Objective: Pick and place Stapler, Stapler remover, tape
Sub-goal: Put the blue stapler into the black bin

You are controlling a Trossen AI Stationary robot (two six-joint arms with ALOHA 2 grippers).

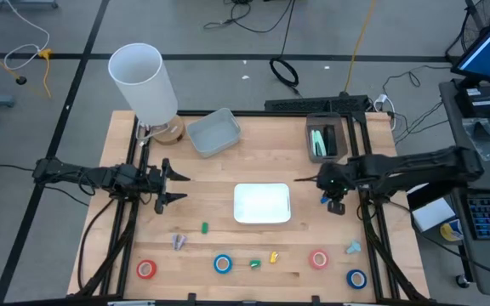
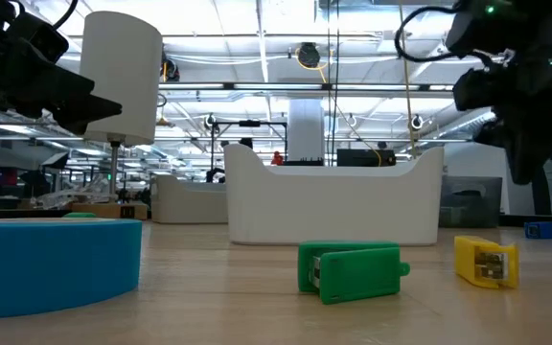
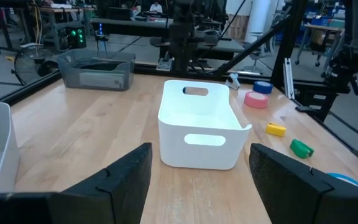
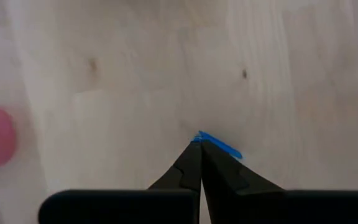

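Note:
Four tape rolls lie flat along the table's near edge: red (image 1: 146, 269), blue (image 1: 222, 264), red (image 1: 318, 258) and blue (image 1: 356, 278). Small green (image 1: 204, 227), green (image 1: 255, 263), yellow (image 1: 273, 256), grey (image 1: 179, 241) and light blue (image 1: 352, 247) desk items lie among them. My right gripper (image 1: 330, 201) is shut, pointing down beside the white bin's (image 1: 262, 204) right side, over a small blue item (image 4: 219, 146). That item lies on the table (image 2: 538, 229) with a gap under the fingers. My left gripper (image 1: 175, 187) is open, level, left of the white bin.
A grey bin (image 1: 213, 132) and a dark tray (image 1: 327, 140) holding a green item sit at the far side. A tall white cylinder (image 1: 143, 81) stands at the far left corner. Bare wood lies between the white bin and the near row.

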